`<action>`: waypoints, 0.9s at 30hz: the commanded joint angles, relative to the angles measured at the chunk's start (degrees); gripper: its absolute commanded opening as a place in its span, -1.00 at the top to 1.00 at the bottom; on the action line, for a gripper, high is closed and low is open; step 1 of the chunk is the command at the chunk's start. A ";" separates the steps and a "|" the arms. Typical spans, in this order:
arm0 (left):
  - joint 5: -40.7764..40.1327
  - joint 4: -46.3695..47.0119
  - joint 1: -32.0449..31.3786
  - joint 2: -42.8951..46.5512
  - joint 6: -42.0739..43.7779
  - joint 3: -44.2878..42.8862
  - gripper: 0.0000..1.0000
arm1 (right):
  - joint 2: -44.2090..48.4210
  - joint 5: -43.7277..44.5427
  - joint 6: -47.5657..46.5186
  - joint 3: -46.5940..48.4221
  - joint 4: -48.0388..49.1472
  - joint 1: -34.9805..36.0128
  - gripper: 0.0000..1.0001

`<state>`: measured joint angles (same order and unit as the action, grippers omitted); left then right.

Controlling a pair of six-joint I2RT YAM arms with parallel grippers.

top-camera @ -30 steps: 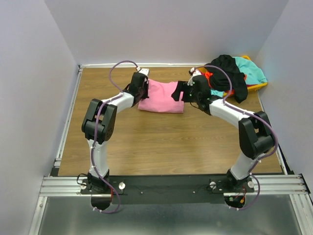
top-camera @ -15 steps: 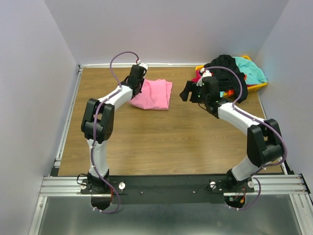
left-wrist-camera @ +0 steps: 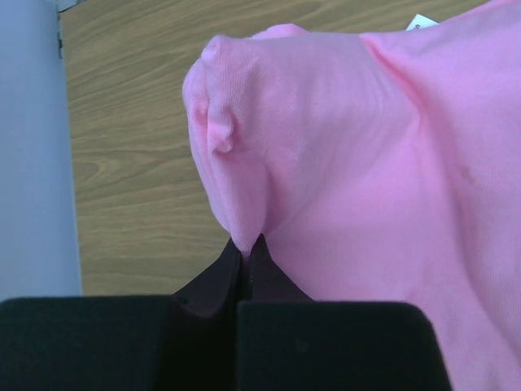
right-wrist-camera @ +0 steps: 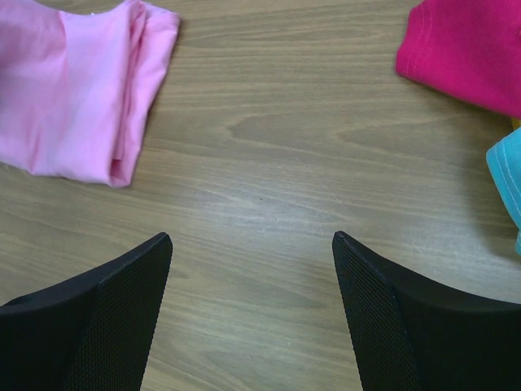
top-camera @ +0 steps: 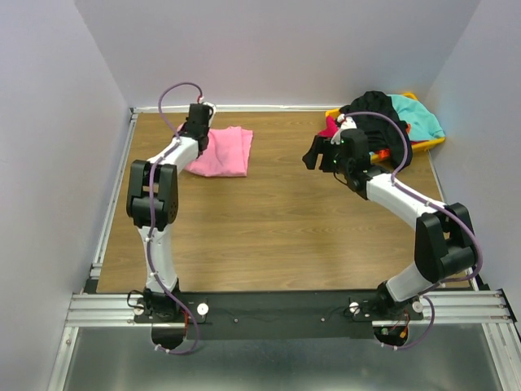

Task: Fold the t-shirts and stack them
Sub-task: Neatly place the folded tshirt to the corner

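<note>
Pinching pink t-shirt (left-wrist-camera: 366,163), left tool (left-wrist-camera: 244,254) half-hidden

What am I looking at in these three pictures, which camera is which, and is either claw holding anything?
You are looking at two robot arms, a left arm and a right arm, bolted to the near edge of a wooden table. The wide picture comes from a fixed camera above and behind them. The other two come from a small camera on each wrist, looking past its own black fingers. A folded pink shirt lies at the far left of the table. At the far right, a black shirt, a teal shirt and a magenta shirt are heaped on a yellow bin. The left gripper is shut on an edge of the pink shirt. The right gripper is open over bare wood and holds nothing.
</note>
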<state>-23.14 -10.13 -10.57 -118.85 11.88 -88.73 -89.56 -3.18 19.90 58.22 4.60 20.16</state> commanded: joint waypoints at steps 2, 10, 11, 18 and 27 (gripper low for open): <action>-2.97 0.64 4.41 -2.00 1.92 -3.91 1.00 | 1.58 1.25 -1.00 -1.17 -0.38 -0.39 -0.73; -4.46 0.82 11.78 -4.72 0.17 -8.38 1.00 | 1.84 0.37 -1.00 -1.35 -0.21 -0.39 -0.73; -4.55 -0.06 12.32 -5.25 -0.27 -9.17 1.00 | 1.84 0.45 -0.92 -1.44 -0.21 -0.47 -0.73; -4.11 -0.33 16.36 -8.33 -1.77 -12.96 1.00 | 1.93 0.45 -1.01 -1.61 -0.21 -0.39 -0.73; -5.52 -0.50 19.44 -10.70 -3.62 -16.12 1.00 | 1.76 -0.34 -0.92 -1.53 -0.12 -0.48 -0.73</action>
<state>-26.37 -10.79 7.79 -128.97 9.61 -101.89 -89.54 -3.20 19.57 57.67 4.58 20.14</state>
